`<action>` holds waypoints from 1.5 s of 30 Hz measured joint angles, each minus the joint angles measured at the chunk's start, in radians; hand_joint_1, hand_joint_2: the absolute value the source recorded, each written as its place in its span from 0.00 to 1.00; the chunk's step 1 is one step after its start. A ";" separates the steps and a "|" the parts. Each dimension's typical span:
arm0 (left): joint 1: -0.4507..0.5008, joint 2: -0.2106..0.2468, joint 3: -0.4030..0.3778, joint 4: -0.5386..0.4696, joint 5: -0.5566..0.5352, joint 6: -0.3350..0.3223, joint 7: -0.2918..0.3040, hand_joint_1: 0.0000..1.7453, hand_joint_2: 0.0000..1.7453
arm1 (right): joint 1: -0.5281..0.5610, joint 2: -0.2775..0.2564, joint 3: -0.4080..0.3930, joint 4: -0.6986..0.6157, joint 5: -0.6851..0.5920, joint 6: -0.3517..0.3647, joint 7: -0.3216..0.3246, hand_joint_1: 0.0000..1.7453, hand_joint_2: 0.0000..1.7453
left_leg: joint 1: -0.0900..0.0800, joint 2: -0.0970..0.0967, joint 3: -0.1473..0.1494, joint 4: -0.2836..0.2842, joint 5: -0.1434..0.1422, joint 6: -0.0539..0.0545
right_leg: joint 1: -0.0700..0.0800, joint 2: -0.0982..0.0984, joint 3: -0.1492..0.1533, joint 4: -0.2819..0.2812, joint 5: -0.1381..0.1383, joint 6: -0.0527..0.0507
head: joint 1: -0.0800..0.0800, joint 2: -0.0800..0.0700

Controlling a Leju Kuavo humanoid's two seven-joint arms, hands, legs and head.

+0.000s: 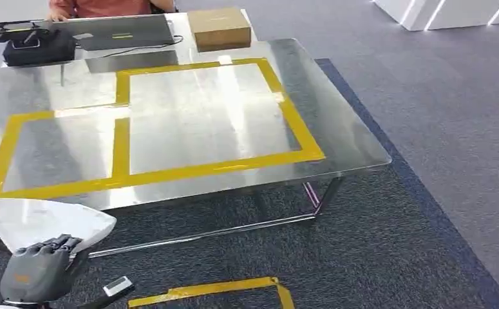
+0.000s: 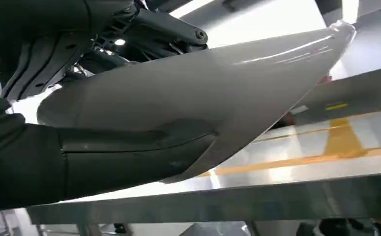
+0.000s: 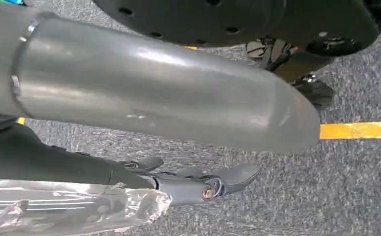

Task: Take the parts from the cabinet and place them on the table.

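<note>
Low at the near-left corner of the head view, a white curved panel part [image 1: 47, 222] wrapped in clear film sits in the left hand [image 1: 37, 270], its broad pale face rising above the grey fingers [image 1: 56, 244] curled along its lower edge. The part is off the table, held just short of the near edge of the steel table [image 1: 349, 138] and above the level of its top. The left wrist view adds what the head view cannot: the same part [image 2: 203, 103] seen from underneath, its pointed end reaching out over the table's edge line, with the dark thumb [image 2: 129, 152] pressed along its underside and the other fingers clamped on the far face, so the hand pinches the panel between them. Beyond it that view shows the table's rim [image 2: 277, 196] and yellow tape [image 2: 343, 140] on the top.

The right wrist view looks down at grey carpet [image 3: 326, 196] with a yellow floor tape strip [image 3: 360, 130]. The right hand [image 3: 198, 184] has dark fingers stretched along a crinkled film-wrapped piece [image 3: 70, 209]; whether it grips that piece I cannot tell.

On the table's far end the head view shows a cardboard box [image 1: 219, 27], a laptop [image 1: 121, 31] and a black bag [image 1: 37, 45], with a person in an orange top [image 1: 108, 6] behind.
</note>
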 joint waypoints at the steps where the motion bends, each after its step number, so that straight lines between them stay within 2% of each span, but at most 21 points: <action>1: 0.001 0.001 0.007 0.000 0.002 0.005 0.006 1.00 1.00 | 0.000 0.000 0.000 0.000 0.000 0.001 0.000 0.00 0.00 | 0.000 -0.003 -0.001 0.000 -0.001 0.007 | -0.001 0.015 -0.029 0.063 -0.036 0.001 | 0.004 0.000; 3: 0.012 0.002 0.026 0.003 0.014 0.019 0.009 1.00 1.00 | 0.002 -0.002 0.000 0.000 0.004 0.003 0.000 0.00 0.00 | -0.002 -0.012 -0.002 0.000 -0.002 0.010 | -0.002 0.025 -0.115 0.235 -0.109 0.005 | 0.005 0.000; 4: 0.016 0.002 0.041 0.007 0.027 0.027 0.004 1.00 1.00 | 0.002 -0.004 0.000 0.000 0.004 0.003 0.000 0.00 0.00 | -0.002 -0.017 -0.001 0.000 -0.002 0.010 | -0.002 0.027 -0.143 0.286 -0.118 0.006 | 0.005 0.000; 5: 0.019 0.002 0.058 0.013 0.035 0.031 -0.008 1.00 1.00 | 0.003 -0.006 0.000 0.000 0.003 0.004 0.000 0.00 0.00 | -0.003 -0.022 0.000 0.000 -0.003 0.011 | -0.002 0.027 -0.147 0.285 -0.102 0.005 | 0.005 0.000; 6: 0.023 0.001 0.084 0.018 0.045 0.034 -0.026 1.00 1.00 | 0.002 -0.009 0.000 0.000 0.003 0.005 0.000 0.00 0.00 | -0.002 -0.028 0.002 0.001 -0.004 0.010 | -0.002 0.027 -0.131 0.240 -0.063 0.004 | 0.006 0.000; 8: 0.030 -0.001 0.140 0.024 0.057 0.038 -0.062 1.00 1.00 | 0.001 -0.013 0.000 0.000 0.003 0.005 0.000 0.00 0.00 | -0.002 -0.041 0.009 0.001 -0.007 0.005 | -0.002 0.034 -0.051 0.071 0.031 -0.002 | 0.005 0.000; 9: 0.033 -0.003 0.171 0.027 0.063 0.039 -0.079 1.00 1.00 | 0.001 -0.015 0.000 0.000 0.003 0.005 0.000 0.00 0.00 | -0.002 -0.045 0.010 0.002 -0.009 0.001 | -0.004 0.058 -0.018 -0.004 0.047 -0.007 | 0.006 0.000; 10: 0.034 -0.005 0.202 0.031 0.069 0.038 -0.091 1.00 1.00 | 0.000 -0.016 0.000 0.000 0.003 0.005 0.000 0.00 0.00 | -0.009 -0.051 0.004 0.010 -0.013 -0.006 | -0.007 0.064 -0.003 -0.030 0.036 -0.009 | 0.004 0.000; 13: 0.047 -0.012 0.276 0.036 0.073 0.034 -0.114 1.00 1.00 | 0.001 -0.018 0.000 0.000 0.003 0.005 0.001 0.00 0.00 | -0.001 -0.063 0.000 0.005 -0.005 -0.022 | 0.001 0.056 -0.002 -0.021 0.039 -0.022 | 0.004 0.000; 14: 0.051 -0.015 0.296 0.036 0.074 0.030 -0.121 1.00 1.00 | 0.001 -0.017 0.000 0.000 0.003 0.005 0.001 0.00 0.00 | -0.001 -0.065 -0.001 0.007 -0.009 -0.028 | -0.005 0.051 0.000 -0.029 0.043 -0.029 | 0.004 0.000; 15: 0.055 -0.017 0.316 0.037 0.080 0.026 -0.131 1.00 1.00 | 0.000 -0.018 0.000 0.000 0.003 0.005 0.001 0.00 0.00 | 0.000 -0.047 -0.005 0.023 -0.024 -0.033 | -0.007 0.045 0.003 -0.031 0.045 -0.034 | 0.002 0.000; 18: 0.059 -0.029 0.380 0.038 0.087 0.015 -0.169 1.00 1.00 | 0.002 -0.019 -0.003 0.001 0.003 0.019 0.015 0.00 0.00 | 0.005 -0.021 -0.105 0.231 -0.132 -0.047 | -0.006 0.032 0.004 -0.031 0.041 -0.044 | -0.004 0.000; 20: 0.067 -0.039 0.407 0.041 0.088 0.007 -0.185 1.00 1.00 | 0.004 -0.021 -0.005 0.002 0.003 0.025 0.038 0.00 0.00 | 0.007 -0.020 -0.147 0.309 -0.144 -0.050 | -0.006 0.026 0.004 -0.031 0.040 -0.044 | -0.004 0.000; 22: 0.067 -0.046 0.424 0.045 0.084 0.003 -0.192 1.00 1.00 | 0.003 -0.021 -0.007 0.002 0.003 0.028 0.050 0.00 0.00 | 0.008 -0.019 -0.108 0.224 -0.072 -0.049 | -0.006 0.023 0.008 -0.030 0.037 -0.043 | -0.004 0.000; 24: 0.067 -0.051 0.437 0.045 0.082 0.003 -0.195 1.00 1.00 | 0.002 -0.020 -0.011 0.002 0.003 0.030 0.054 0.00 0.00 | 0.008 -0.010 -0.021 0.055 0.009 -0.041 | -0.005 0.022 0.015 -0.031 0.033 -0.036 | -0.005 0.000; 27: 0.064 -0.058 0.444 0.045 0.080 0.002 -0.195 1.00 1.00 | 0.002 -0.021 -0.013 0.002 0.003 0.032 0.054 0.00 0.00 | 0.001 -0.010 -0.006 0.013 -0.008 -0.028 | 0.002 0.021 0.011 -0.028 0.030 -0.021 | -0.001 0.000; 28: 0.066 -0.061 0.445 0.046 0.080 0.002 -0.195 1.00 1.00 | 0.002 -0.025 -0.013 0.003 0.003 0.032 0.054 0.00 0.00 | 0.004 -0.011 -0.005 0.009 -0.006 -0.030 | 0.006 0.020 0.011 -0.025 0.025 -0.037 | -0.002 0.000; 29: 0.066 -0.063 0.446 0.047 0.080 0.002 -0.195 1.00 1.00 | 0.002 -0.027 -0.013 0.003 0.003 0.032 0.054 0.00 0.00 | 0.003 -0.011 -0.004 0.010 -0.007 -0.029 | 0.005 0.019 0.010 -0.026 0.027 -0.044 | -0.001 0.000; 32: 0.065 -0.070 0.451 0.052 0.078 0.002 -0.195 1.00 1.00 | 0.000 -0.027 -0.014 0.003 0.005 0.035 0.054 0.00 0.00 | 0.002 -0.011 -0.003 0.010 -0.010 -0.024 | 0.004 0.019 0.009 -0.036 0.028 -0.041 | -0.002 0.000; 39: 0.061 -0.071 0.450 0.051 0.063 0.002 -0.185 1.00 1.00 | 0.001 -0.027 -0.015 0.003 0.005 0.043 0.051 0.00 0.00 | -0.004 -0.011 -0.003 0.011 -0.010 -0.016 | -0.002 0.020 0.022 -0.043 0.036 -0.018 | -0.002 0.000; 45: 0.048 -0.058 0.493 0.055 0.106 -0.052 -0.174 1.00 1.00 | 0.000 -0.027 -0.014 0.003 0.005 0.044 0.051 0.00 0.00 | -0.004 -0.011 -0.002 0.011 -0.010 -0.016 | -0.001 0.019 0.021 -0.043 0.034 -0.015 | -0.002 0.000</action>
